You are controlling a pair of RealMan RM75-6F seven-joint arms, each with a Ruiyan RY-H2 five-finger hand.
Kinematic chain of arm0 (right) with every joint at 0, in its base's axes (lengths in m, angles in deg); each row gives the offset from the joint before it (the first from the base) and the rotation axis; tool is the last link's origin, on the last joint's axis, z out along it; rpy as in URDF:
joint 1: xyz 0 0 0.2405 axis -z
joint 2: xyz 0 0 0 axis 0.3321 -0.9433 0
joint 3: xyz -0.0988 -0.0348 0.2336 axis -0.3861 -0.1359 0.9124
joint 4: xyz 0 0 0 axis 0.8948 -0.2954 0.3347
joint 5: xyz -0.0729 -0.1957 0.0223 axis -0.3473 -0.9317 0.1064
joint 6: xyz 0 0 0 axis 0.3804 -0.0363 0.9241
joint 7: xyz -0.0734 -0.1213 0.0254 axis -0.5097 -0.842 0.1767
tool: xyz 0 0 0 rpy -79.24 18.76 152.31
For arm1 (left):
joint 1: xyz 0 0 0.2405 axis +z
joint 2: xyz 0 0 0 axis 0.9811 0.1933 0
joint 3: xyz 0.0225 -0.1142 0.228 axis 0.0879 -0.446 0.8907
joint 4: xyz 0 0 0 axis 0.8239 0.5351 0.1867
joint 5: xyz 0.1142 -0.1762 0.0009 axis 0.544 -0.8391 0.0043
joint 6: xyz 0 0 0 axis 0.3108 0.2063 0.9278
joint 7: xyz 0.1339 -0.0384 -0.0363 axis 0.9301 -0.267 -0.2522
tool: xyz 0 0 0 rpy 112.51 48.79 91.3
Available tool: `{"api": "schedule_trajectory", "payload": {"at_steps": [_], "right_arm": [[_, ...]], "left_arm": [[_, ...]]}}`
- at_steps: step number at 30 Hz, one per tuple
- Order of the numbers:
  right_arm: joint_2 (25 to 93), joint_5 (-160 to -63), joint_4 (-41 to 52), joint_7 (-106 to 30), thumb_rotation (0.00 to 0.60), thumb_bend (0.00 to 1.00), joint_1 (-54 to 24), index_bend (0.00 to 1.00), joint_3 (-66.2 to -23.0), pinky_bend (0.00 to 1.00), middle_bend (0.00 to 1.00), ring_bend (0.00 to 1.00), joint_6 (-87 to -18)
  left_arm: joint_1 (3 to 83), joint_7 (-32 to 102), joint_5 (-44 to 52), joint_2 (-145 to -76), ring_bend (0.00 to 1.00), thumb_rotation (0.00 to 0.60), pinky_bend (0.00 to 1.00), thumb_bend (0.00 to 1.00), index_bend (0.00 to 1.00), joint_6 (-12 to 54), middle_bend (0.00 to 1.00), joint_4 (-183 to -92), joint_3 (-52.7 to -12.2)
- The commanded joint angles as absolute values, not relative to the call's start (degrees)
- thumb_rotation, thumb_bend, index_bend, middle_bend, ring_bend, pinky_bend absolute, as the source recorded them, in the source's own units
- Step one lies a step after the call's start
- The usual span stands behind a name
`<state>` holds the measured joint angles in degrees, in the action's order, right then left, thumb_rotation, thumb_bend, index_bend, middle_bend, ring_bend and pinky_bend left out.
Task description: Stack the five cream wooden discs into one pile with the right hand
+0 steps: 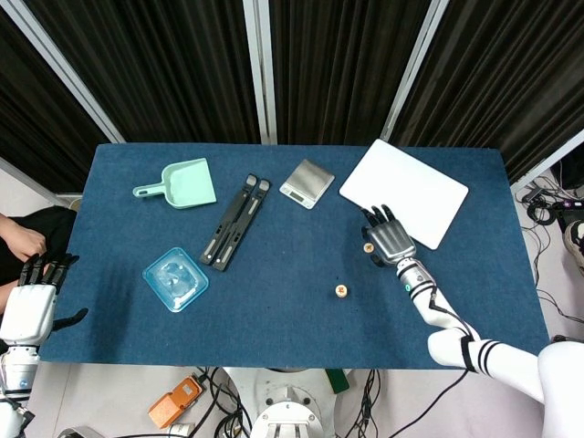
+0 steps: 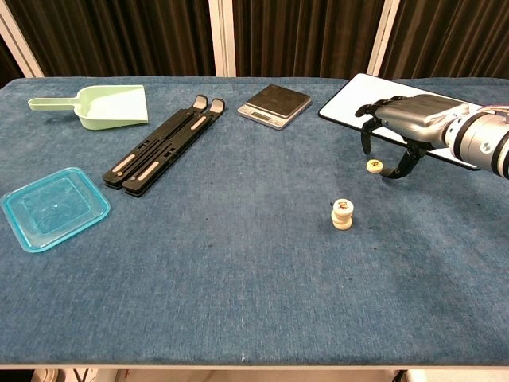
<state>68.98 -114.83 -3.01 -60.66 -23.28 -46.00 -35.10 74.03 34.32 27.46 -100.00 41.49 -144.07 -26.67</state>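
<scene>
A short pile of cream wooden discs (image 2: pixel 342 214) stands on the blue table, its top disc marked red; the head view shows the same pile (image 1: pixel 340 291). One single cream disc (image 2: pixel 374 165) lies farther back and to the right, seen also as the lone disc (image 1: pixel 368 246) in the head view. My right hand (image 2: pixel 403 127) hovers over that single disc with fingers curled downward around it and nothing held; it is the same right hand (image 1: pixel 390 239) in the head view. My left hand (image 1: pixel 35 306) hangs off the table's left edge, fingers apart and empty.
A white board (image 2: pixel 413 111) lies just behind my right hand. A small scale (image 2: pixel 274 104), a black folding stand (image 2: pixel 159 146), a green dustpan (image 2: pixel 99 106) and a clear blue lid (image 2: pixel 52 207) sit across the table's back and left.
</scene>
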Motion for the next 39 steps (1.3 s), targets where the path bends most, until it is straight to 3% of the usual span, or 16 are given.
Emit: {"api": "schedule_trajectory", "payload": {"at_steps": [1, 14, 21, 33, 39], "right_arm": [[69.2, -115.02, -3.7, -59.94, 0.6, 0.42, -23.32, 0.48, -46.21, 0.08, 0.11, 0.06, -34.95], [70.8, -116.17, -7.05, -56.96, 0.6, 0.47, -24.28, 0.51, -46.64, 0.08, 0.11, 0.06, -33.47], [70.61, -117.6, -7.08, -54.7, 0.6, 0.55, -24.11, 0.56, -46.77, 0.09, 0.13, 0.06, -34.25], [57.59, -127.18, 13.08, -52.25, 0.6, 0.55, -19.64, 0.57, -49.53, 0.09, 0.14, 0.06, -44.3], [54.94, -131.54, 19.31, -53.57, 0.6, 0.55, -19.02, 0.57, -52.76, 0.09, 0.14, 0.06, -44.42]], "left_arm": [[73.97, 34.38, 27.46, -100.03, 0.04, 0.6, 0.0, 0.08, 0.17, 41.39, 0.14, -144.08, -26.67], [73.99, 35.06, 27.18, -99.62, 0.04, 0.6, 0.0, 0.08, 0.17, 41.37, 0.14, -144.67, -26.72], [74.05, 34.82, 27.11, -99.76, 0.04, 0.6, 0.0, 0.08, 0.17, 41.48, 0.14, -144.45, -26.76], [73.79, 34.5, 27.52, -100.0, 0.04, 0.6, 0.0, 0.08, 0.17, 41.76, 0.14, -144.26, -26.96], [73.63, 34.52, 27.72, -100.31, 0.04, 0.6, 0.0, 0.08, 0.17, 41.91, 0.14, -144.35, -27.05]]}}
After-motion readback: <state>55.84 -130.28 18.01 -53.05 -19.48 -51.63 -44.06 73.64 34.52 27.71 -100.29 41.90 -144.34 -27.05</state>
